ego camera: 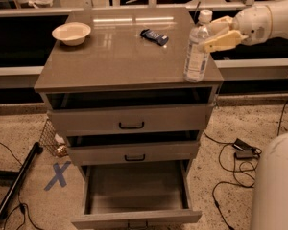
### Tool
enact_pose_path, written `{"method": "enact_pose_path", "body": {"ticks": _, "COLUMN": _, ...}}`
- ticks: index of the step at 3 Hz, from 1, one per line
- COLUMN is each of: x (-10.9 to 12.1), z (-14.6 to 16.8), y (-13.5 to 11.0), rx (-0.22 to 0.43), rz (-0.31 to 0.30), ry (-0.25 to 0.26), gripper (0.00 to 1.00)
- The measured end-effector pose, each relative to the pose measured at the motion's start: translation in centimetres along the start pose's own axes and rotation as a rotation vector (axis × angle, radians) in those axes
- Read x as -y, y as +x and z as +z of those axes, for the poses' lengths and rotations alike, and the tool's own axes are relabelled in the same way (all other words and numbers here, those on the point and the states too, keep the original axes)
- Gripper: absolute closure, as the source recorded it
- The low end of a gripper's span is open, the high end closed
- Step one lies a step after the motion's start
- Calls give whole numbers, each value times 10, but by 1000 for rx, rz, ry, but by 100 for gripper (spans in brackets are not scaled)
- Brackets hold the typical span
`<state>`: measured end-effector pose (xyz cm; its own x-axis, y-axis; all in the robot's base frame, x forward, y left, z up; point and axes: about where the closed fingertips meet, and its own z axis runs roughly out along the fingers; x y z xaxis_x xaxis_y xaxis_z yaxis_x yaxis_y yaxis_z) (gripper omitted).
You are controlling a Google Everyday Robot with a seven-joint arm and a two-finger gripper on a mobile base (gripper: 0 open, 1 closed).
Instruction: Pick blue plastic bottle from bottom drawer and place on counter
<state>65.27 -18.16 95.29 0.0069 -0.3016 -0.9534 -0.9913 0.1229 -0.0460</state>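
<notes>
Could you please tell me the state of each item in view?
blue plastic bottle: held upright over counter, capped.
gripper: at bottle's upper right side.
bottom drawer: pulled wide open.
middle drawer: slightly open.
top drawer: slightly open.
bowl: upright.
dark-blue packet: lying flat.

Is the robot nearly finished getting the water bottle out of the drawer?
Nearly. Done: the small clear ribbed plastic bottle with a white cap is out of the open grey bottom drawer, held upright over the right front corner of the glossy grey-brown counter. In hand: the robot's cream gripper is holding the bottle's upper part. Left: setting it down, letting go and backing away.
</notes>
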Motion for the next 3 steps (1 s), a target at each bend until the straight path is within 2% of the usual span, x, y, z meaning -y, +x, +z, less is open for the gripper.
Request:
{"method": "enact_pose_path", "body": {"ticks": 1, "x": 10, "z": 13, "y": -9, "rx": -17, "rz": 79, "ry": 11, "gripper": 100}}
{"method": "enact_pose_path", "body": {"ticks": 3, "x": 50, "z": 23, "y": -19, "rx": 57, "rz": 107, "ry": 107, "gripper": 100}}
